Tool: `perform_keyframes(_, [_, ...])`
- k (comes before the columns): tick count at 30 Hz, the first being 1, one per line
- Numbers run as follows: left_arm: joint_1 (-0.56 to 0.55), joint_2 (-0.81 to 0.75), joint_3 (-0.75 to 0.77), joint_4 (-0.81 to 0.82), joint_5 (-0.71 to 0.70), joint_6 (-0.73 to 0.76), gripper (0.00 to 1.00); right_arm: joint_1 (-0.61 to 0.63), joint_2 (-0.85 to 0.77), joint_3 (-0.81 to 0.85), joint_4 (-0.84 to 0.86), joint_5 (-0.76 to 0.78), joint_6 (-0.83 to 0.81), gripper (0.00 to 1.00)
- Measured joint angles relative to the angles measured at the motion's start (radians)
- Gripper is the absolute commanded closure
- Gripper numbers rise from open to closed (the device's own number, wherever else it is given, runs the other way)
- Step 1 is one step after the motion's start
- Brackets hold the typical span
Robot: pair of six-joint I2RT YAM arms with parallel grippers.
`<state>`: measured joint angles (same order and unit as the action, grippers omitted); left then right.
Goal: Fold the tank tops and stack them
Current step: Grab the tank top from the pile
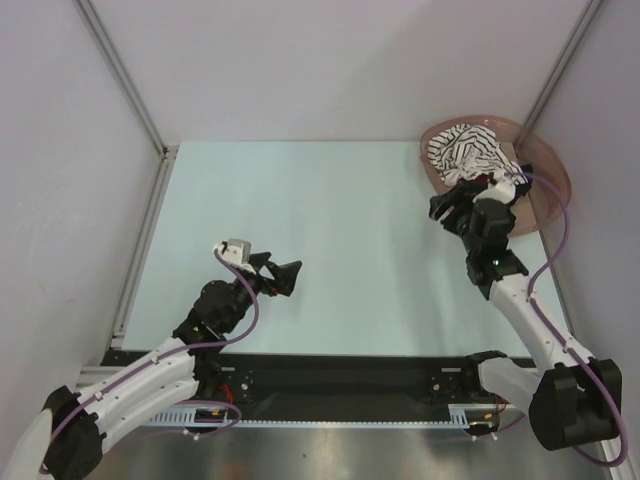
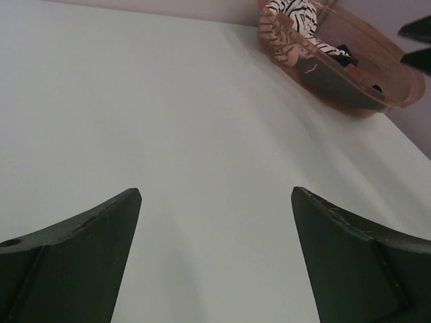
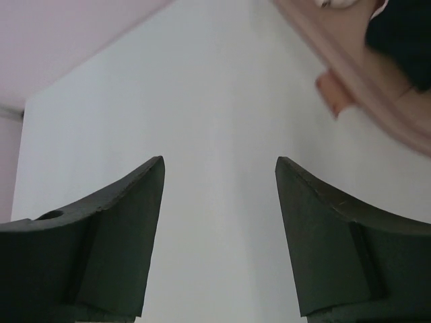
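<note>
The white tank top with thin black stripes lies bunched in the pink translucent basin at the far right; it also shows in the left wrist view. The dark tank top lies under it, mostly hidden by my right arm; a dark patch of it shows in the left wrist view and the right wrist view. My right gripper is open and empty over bare table beside the basin's near-left rim. My left gripper is open and empty over the table's near left.
The pale table is walled by white panels, with a metal rail along its left edge. The basin's rim sits just right of my right fingers. The basin lies far ahead of my left gripper.
</note>
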<state>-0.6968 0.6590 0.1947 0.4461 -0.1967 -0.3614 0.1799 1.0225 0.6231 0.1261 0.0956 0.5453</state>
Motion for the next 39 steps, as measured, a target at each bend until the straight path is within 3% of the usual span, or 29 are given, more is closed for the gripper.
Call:
perform_keyframes(5, [0.000, 0.006, 0.000, 0.009, 0.010, 0.005, 0.00, -0.071, 0.141, 0.280, -0.108, 0.105, -0.031, 0.27])
perform_keyframes(12, [0.000, 0.008, 0.000, 0.014, 0.020, 0.005, 0.00, -0.179, 0.455, 0.568, -0.238, 0.172, -0.029, 0.27])
perform_keyframes(18, [0.000, 0.022, 0.000, 0.020, 0.034, 0.005, 0.00, -0.209, 0.760, 0.850, -0.310, 0.189, 0.000, 0.13])
perform_keyframes(30, [0.000, 0.028, 0.000, 0.046, 0.055, 0.005, 0.00, -0.282, 1.269, 1.280, -0.347, 0.143, 0.163, 0.20])
perform_keyframes(32, [0.000, 0.030, 0.000, 0.046, 0.056, 0.005, 0.00, -0.290, 1.322, 1.321, -0.352, 0.117, 0.189, 0.28])
perform_keyframes(35, [0.000, 0.035, 0.000, 0.047, 0.066, 0.006, 0.00, -0.293, 1.404, 1.424, -0.365, 0.062, 0.212, 0.68])
perform_keyframes(36, [0.000, 0.039, 0.000, 0.047, 0.069, 0.006, 0.00, -0.292, 1.431, 1.471, -0.373, 0.036, 0.224, 0.90])
perform_keyframes(37, [0.000, 0.043, 0.000, 0.047, 0.070, 0.006, 0.00, -0.290, 1.439, 1.488, -0.380, 0.024, 0.218, 0.98])
perform_keyframes(39, [0.000, 0.048, 0.000, 0.047, 0.071, 0.007, 0.00, -0.278, 1.429, 1.489, -0.376, 0.022, 0.200, 1.00])
